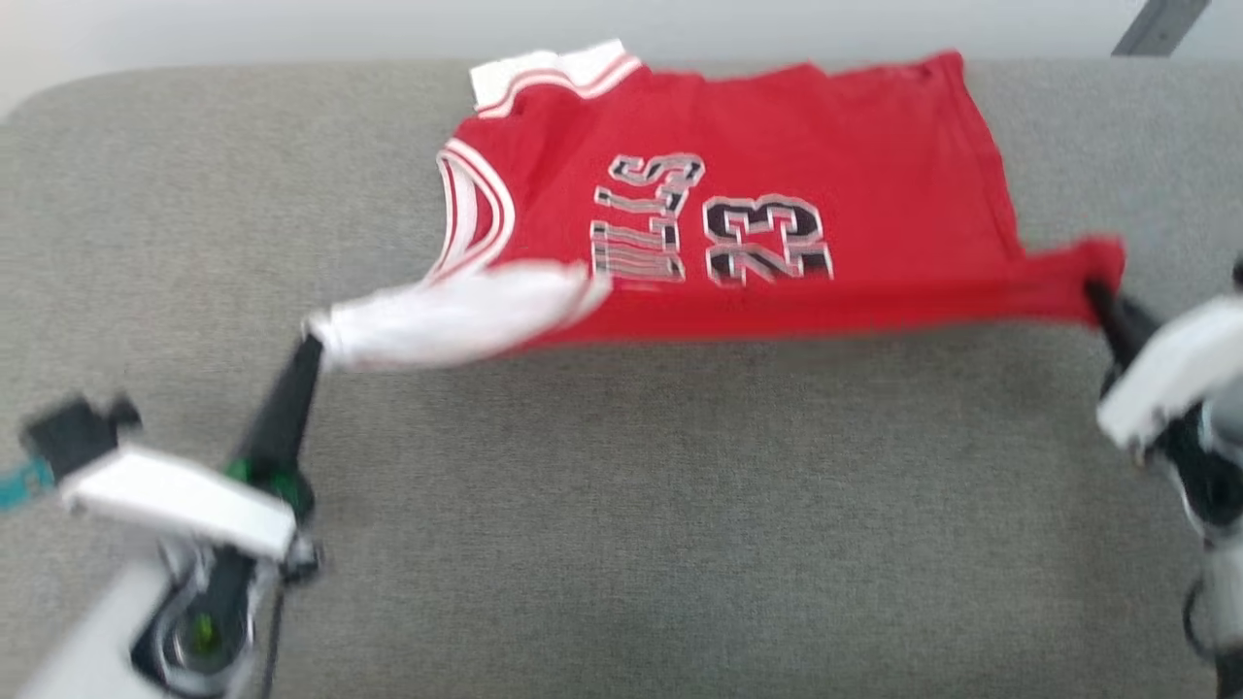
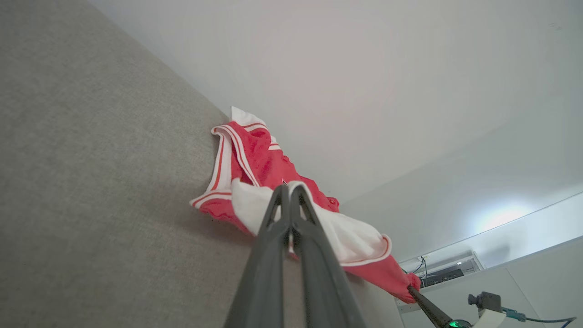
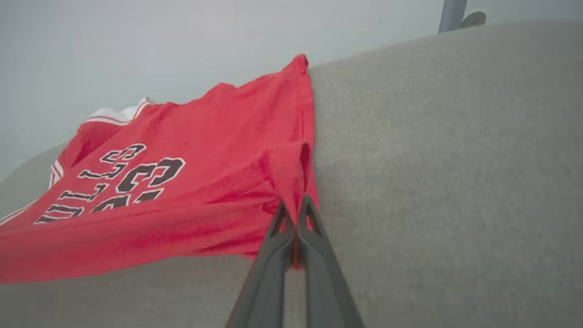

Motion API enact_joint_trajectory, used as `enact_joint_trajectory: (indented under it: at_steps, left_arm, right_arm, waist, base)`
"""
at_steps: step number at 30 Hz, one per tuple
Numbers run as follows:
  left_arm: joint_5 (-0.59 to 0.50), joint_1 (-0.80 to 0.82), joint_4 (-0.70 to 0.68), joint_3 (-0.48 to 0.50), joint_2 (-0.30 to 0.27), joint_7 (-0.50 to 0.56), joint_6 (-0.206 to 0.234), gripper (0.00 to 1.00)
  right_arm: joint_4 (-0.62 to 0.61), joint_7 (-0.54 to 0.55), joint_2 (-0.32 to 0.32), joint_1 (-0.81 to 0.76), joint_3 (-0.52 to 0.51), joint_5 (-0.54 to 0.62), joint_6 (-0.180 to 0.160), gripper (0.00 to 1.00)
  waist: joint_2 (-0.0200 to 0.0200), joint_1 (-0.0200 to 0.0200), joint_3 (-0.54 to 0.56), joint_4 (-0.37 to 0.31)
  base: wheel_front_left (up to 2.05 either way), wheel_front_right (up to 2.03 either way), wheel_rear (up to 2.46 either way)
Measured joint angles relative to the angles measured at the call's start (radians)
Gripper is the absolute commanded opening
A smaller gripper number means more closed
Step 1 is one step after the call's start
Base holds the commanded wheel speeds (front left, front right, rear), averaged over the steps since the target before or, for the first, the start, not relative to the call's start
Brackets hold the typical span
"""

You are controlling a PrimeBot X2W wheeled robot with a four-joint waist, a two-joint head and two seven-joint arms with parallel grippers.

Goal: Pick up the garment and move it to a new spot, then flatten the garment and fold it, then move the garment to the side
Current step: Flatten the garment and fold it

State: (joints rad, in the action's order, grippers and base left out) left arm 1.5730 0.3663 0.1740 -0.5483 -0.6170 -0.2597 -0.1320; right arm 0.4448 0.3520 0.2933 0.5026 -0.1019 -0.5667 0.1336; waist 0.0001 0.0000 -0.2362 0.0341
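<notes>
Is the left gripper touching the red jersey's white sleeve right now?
Touching. In the left wrist view the left gripper is shut on the white sleeve of the garment, cloth pinched between its tips.

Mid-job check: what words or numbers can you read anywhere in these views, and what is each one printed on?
"ULLS": black, white-outlined letters lying sideways on the red garment; anything before them is hidden at the lifted edge.
"23": number in the same style, beside the letters on the same side.
Nothing else can be read; the dark box by the wall in the left wrist view is too small to show any label.
</notes>
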Motion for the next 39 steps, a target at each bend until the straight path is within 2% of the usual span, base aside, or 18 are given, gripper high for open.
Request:
enact_joint_trajectory:
  at_steps: [6,12,22,29,39]
  left_arm:
    - [-0.059,-0.210,-0.084,0.063,0.024,0.000,0.000,0.00]
    - [-0.088,-0.391,-0.182,0.129,0.026,0.000,0.000,0.00]
    - [-0.134,-0.592,-0.315,0.176,0.002,0.000,0.000,0.00]
    - [-0.137,-0.475,-0.300,0.143,-0.002,0.006,0.000,0.00]
    - [-0.075,-0.224,-0.152,0.112,0.007,0.054,0.000,0.00]
  right_arm:
    - [-0.222,0.088,0.004,-0.271,-0.044,-0.054,0.000,0.00]
    - [-0.421,0.176,-0.041,-0.495,-0.109,-0.078,0.000,0.00]
    - [-0.613,0.283,-0.124,-0.660,-0.204,-0.091,0.000,0.00]
    - [-0.585,0.299,-0.148,-0.575,-0.198,-0.068,-0.003,0.00]
    - [-0.332,0.208,-0.147,-0.303,-0.108,-0.036,-0.003,0.00]
  waist:
    - [0.0000,0.0000,0.032,0.015]
    - [0.0000,0.0001,0.046,0.016]
    - [0.0000,0.0000,0.047,0.003]
    - [0.0000,0.0001,0.045,-0.009]
    - [0.0000,0.0000,-0.002,-0.041]
  base:
    - [0.00,0.00,0.00]
    - [0.00,0.00,0.00]
    - [0.00,0.00,0.00]
    - [0.00,0.00,0.00]
    - [0.00,0.00,0.00]
